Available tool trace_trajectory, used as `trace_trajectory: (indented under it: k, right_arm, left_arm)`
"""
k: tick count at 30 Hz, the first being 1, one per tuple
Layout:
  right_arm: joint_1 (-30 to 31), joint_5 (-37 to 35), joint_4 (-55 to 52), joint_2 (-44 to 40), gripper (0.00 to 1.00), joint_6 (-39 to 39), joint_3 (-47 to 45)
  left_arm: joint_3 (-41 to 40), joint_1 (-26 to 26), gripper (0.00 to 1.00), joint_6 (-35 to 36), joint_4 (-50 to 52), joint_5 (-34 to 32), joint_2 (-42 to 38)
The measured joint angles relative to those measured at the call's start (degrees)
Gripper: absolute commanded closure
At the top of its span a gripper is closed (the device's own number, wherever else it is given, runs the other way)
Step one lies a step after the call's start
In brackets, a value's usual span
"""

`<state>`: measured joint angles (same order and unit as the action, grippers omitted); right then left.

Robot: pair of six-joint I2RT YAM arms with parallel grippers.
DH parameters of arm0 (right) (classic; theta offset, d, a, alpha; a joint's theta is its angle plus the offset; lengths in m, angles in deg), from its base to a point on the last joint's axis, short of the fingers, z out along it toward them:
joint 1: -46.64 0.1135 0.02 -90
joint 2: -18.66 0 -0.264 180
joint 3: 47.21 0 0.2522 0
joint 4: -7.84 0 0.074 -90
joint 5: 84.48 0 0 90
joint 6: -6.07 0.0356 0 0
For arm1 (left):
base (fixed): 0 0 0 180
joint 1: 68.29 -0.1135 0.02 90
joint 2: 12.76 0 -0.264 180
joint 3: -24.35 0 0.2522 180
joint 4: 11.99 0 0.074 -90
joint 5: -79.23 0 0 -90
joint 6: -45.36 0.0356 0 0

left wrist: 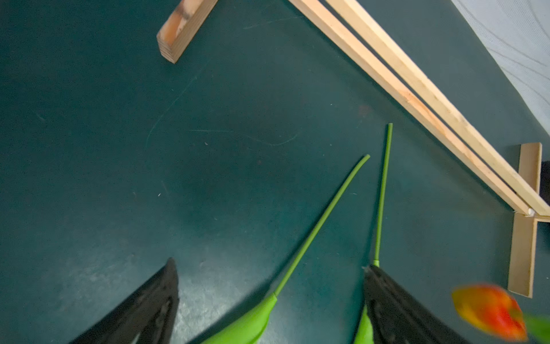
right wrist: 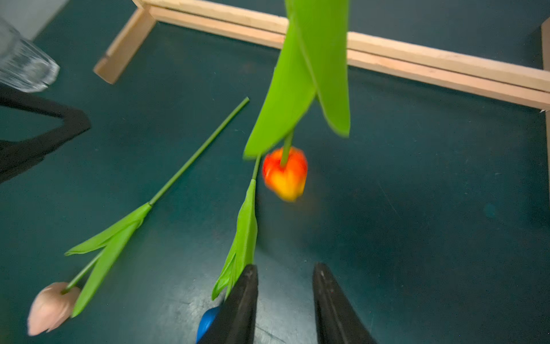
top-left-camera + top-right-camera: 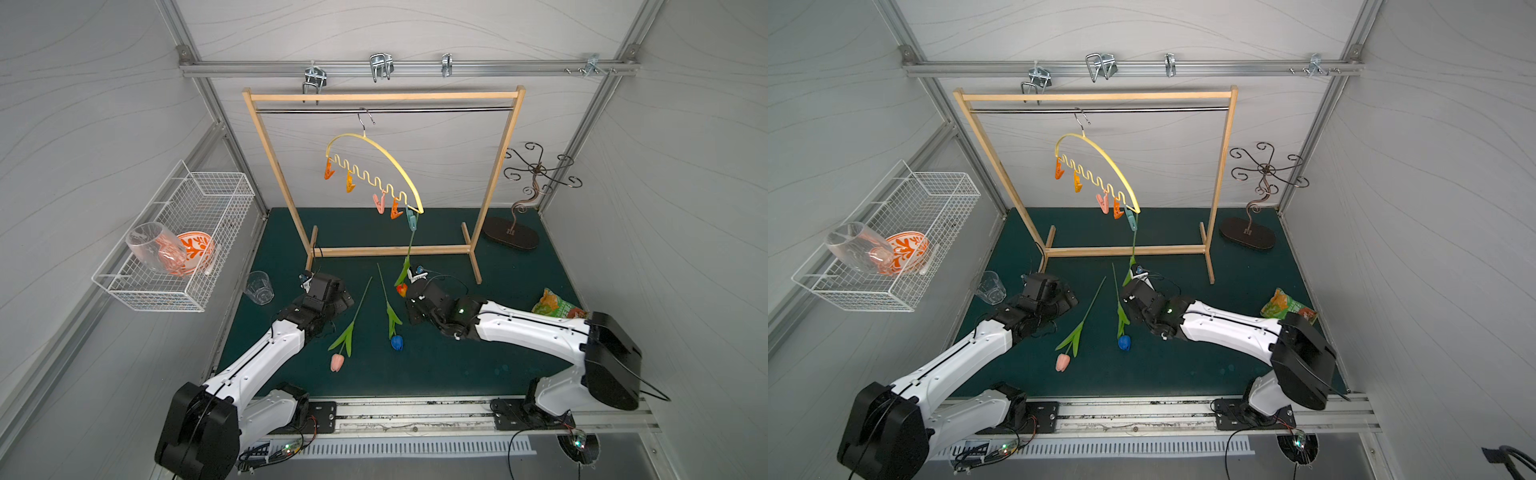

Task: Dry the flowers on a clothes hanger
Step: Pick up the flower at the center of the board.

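Dark green mat, grey walls all round. The hanger hangs tilted from the wooden rack, and the orange tulip dangles head-down from its teal pin. The pink tulip and blue tulip lie on the mat. The wall basket holds a glass and a bowl (both tipped). The left gripper gapes empty. The right gripper is parted and grips nothing.
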<state>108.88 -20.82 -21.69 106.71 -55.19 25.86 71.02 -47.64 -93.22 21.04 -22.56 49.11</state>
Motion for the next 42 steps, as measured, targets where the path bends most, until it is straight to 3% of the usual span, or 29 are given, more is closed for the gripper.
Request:
trace_trajectory:
  k: [5,13,20,31,42]
  right_arm:
    - [-0.1,0.9,-0.7,11.1,0.62,-1.1,8.7]
    - [-2.0,1.5,-3.4,24.2,0.62,1.9,21.1]
    - [-3.4,3.5,-1.3,24.9,0.59,4.9,20.2]
    - [-5.6,5.9,0.7,33.3,0.7,4.4,23.4]
    - [-5.9,5.8,3.3,33.4,0.83,4.0,22.1]
  left_arm:
    - [-7.1,0.0,0.03,0.3,-4.9,-1.8,-5.1]
    - [-7.5,0.0,0.03,0.3,-9.2,-4.3,-5.8]
    - [-5.7,0.0,0.01,0.1,-7.5,-4.9,-3.4]
    - [-6.5,0.0,0.01,-1.0,-6.7,-7.9,-8.8]
    - [-6.8,0.0,0.01,-1.1,-7.2,-7.9,-8.9]
